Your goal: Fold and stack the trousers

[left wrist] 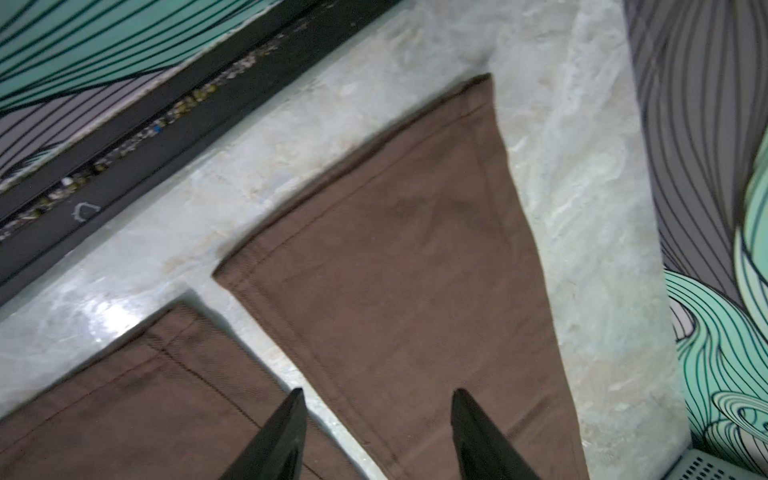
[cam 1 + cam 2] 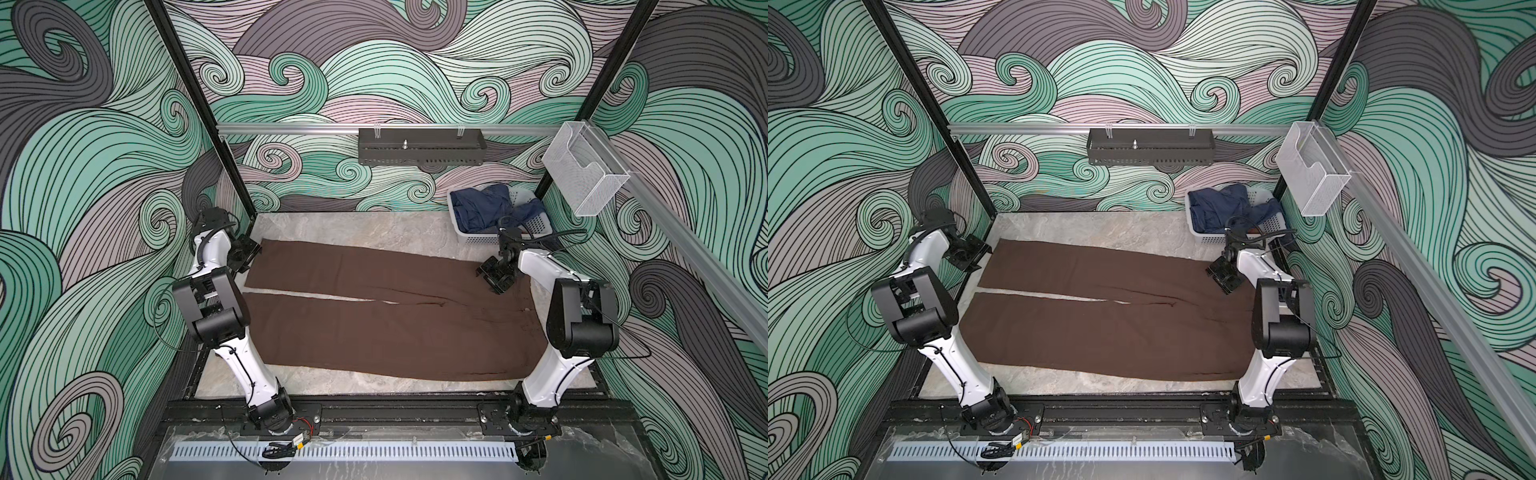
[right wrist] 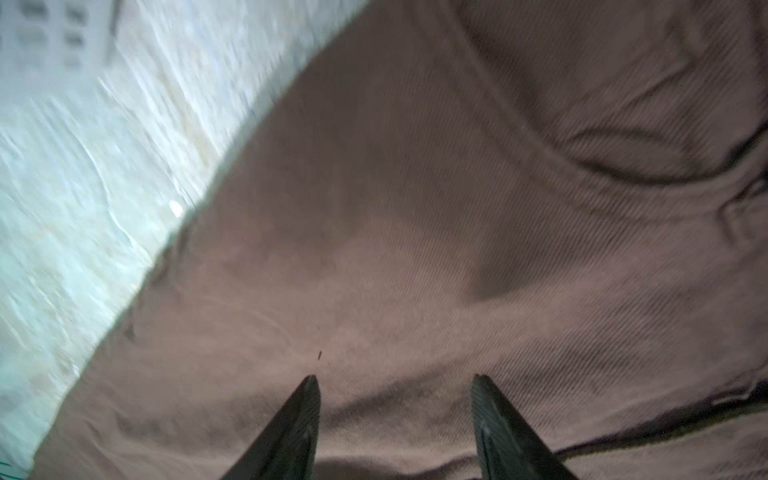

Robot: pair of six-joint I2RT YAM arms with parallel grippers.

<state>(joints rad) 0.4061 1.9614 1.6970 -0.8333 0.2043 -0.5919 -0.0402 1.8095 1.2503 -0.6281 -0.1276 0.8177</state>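
- Enclosure: walls printed with teal, grey and mauve wave swirls; a pale marble-look tabletop [image 2: 374, 232] is framed by black rails.
- Trousers [image 2: 374, 332]: one dark brown pair, laid flat and unfolded across nearly the full tabletop. The hems are toward the left arm and the waist toward the right arm. The two legs are parted by a thin strip of bare table. No fold has been made, so the task is judged to be at its start.
- Left gripper [image 1: 376, 392]: seen at the hem end of the far leg in both top views. In the left wrist view its fingers are spread with nothing between them, above the far leg's inner edge just short of the hem [image 1: 345, 178]. Judged to be placed for taking that corner.
- Right gripper [image 3: 395, 378]: seen at the far waist corner in a top view [image 2: 494, 276]. Its fingers are parted over slightly rumpled fabric and no cloth is clamped. Judged to be matched with the other arm so that one long edge can be lifted evenly.
- Laundry basket [image 2: 536, 232]: white lattice, at the far right corner, holding navy garments [image 2: 478, 208] kept clear of the work area.
- Black perforated tray [image 2: 419, 149]: hung on the back rail.
- Clear holder [image 2: 582, 174]: hung on the right rail.
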